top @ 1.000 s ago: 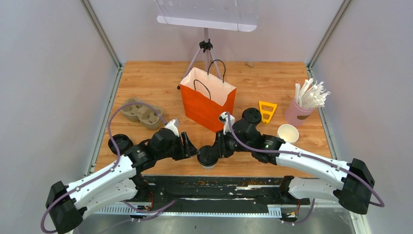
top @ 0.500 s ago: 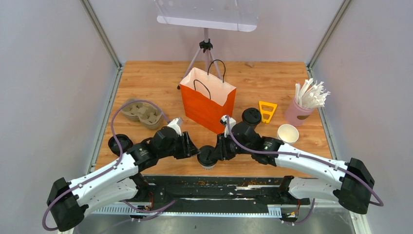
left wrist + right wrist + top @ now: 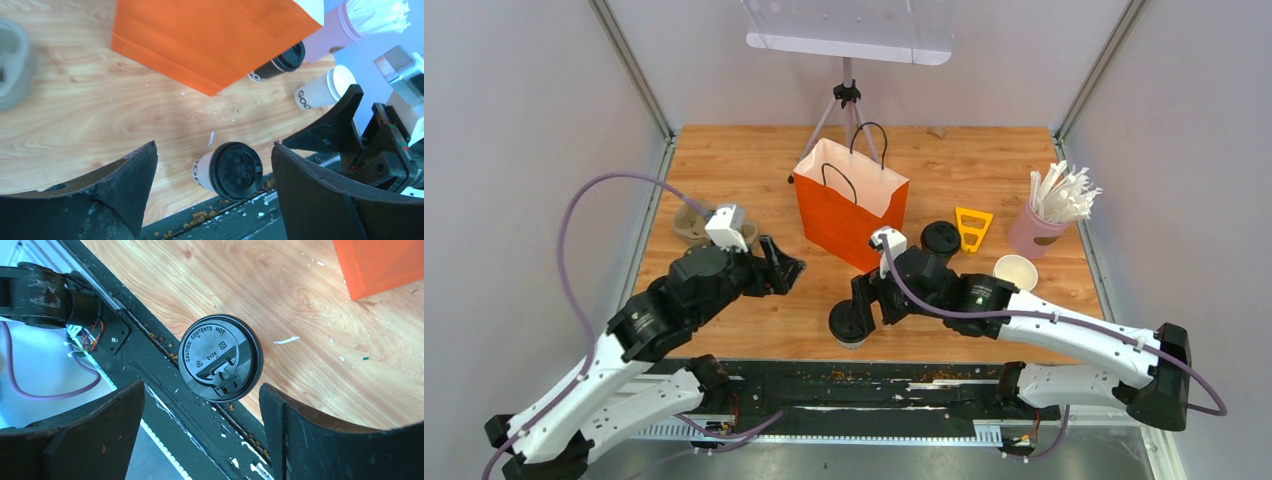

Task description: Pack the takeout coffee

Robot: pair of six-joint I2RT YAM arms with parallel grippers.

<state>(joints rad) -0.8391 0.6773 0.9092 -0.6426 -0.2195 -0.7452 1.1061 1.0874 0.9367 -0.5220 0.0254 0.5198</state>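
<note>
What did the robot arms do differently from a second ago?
The left arm swung up and away to its left, leaving the lidded coffee cup. The right arm opened its jaws and let go of it. The cup, orange bag, pink straw cup and pulp tray stayed put.

Place: a robot lab test cell, dressed as a takeout coffee counter.
Enclosure: plain grey wall panels (image 3: pixel 524 150) in aluminium posts (image 3: pixel 629 65) close the wooden bench (image 3: pixel 724 160) at 9, 12 and 3 o'clock.
Rig: left arm (image 3: pixel 624 350) and right arm (image 3: pixel 1064 335) mounted at 6 o'clock, trailing purple cables (image 3: pixel 574 220).
Recording gear: tripod (image 3: pixel 847 100) at 12 o'clock, under a white overhead panel (image 3: pixel 849 30).
Props: orange paper bag (image 3: pixel 844 220) at centre; pink cup of straws (image 3: pixel 1036 232) at 3 o'clock; pulp cup tray (image 3: pixel 692 225) at 9 o'clock; lidded paper cup (image 3: pixel 849 322) at 6 o'clock.
</note>
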